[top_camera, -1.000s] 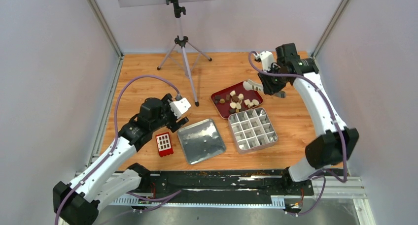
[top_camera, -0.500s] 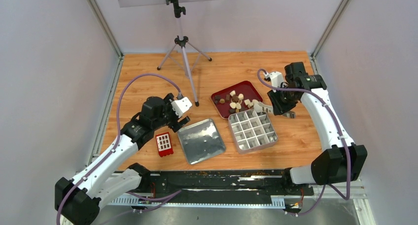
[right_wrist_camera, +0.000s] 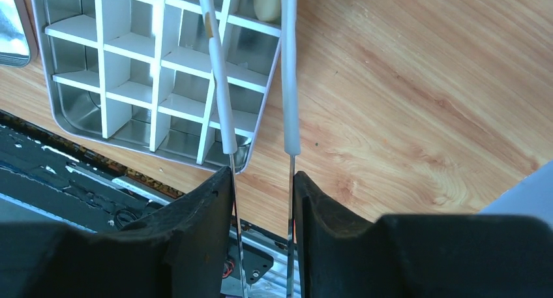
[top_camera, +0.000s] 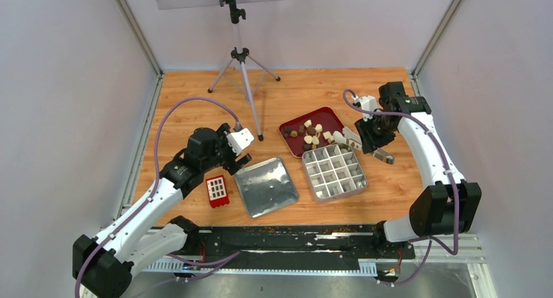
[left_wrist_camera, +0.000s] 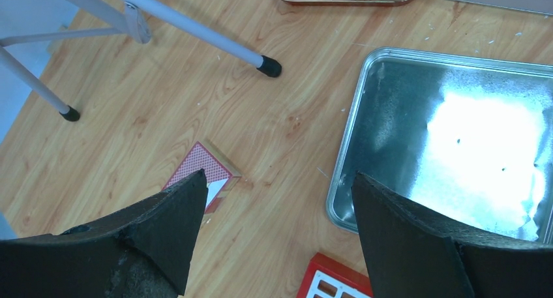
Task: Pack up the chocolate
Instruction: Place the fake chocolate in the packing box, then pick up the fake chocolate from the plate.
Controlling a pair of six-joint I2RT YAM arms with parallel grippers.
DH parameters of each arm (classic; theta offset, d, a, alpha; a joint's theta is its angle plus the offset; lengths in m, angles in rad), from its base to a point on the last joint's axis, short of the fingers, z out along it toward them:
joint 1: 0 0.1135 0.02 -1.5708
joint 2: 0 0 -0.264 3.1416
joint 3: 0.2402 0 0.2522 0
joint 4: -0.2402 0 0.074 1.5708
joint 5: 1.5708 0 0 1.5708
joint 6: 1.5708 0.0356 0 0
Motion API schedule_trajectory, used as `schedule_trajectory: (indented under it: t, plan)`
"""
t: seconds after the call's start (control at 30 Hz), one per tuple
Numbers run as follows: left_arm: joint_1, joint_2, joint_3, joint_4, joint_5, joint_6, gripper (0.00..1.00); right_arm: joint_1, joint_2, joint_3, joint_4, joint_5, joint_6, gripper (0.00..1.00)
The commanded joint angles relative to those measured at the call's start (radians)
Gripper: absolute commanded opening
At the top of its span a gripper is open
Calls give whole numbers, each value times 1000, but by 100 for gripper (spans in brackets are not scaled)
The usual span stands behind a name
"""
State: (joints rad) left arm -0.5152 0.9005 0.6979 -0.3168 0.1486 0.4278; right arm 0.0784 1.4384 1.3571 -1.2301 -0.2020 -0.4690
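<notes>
The chocolate is heaped mostly on the red tray, well apart from the left gripper. One cream-white piece is seen in a compartment along the right-hand edge of the divided tin. It lies between the white-sleeved tips of the tongs; whether the tips touch it cannot be told.

The tongs are pinched at their metal arms by the fingers of the right gripper, and the tong arms are held slightly apart. The left gripper's fingers are spread wide with nothing between them, above bare wood between the red block and the flat metal lid.

A second earlier the right gripper and tongs were held over the far right edge of the red tray; they have since been brought over the tin's far right corner. The left arm is unchanged.

In the top view, both cream and dark pieces are seen on the tray.
</notes>
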Motion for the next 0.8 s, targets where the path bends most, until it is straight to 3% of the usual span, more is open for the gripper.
schedule_trajectory:
  t: [0.0,0.23,0.77]
  plan:
    - [7,-13,-3,34,15,-19,89,-2,-5,71,23,-26,10,36]
    - [9,-14,-8,38,17,-21,89,0,55,154,39,-49,15,30]
    - [46,-41,13,-3,19,3,89,127,436,535,49,-63,45,35]
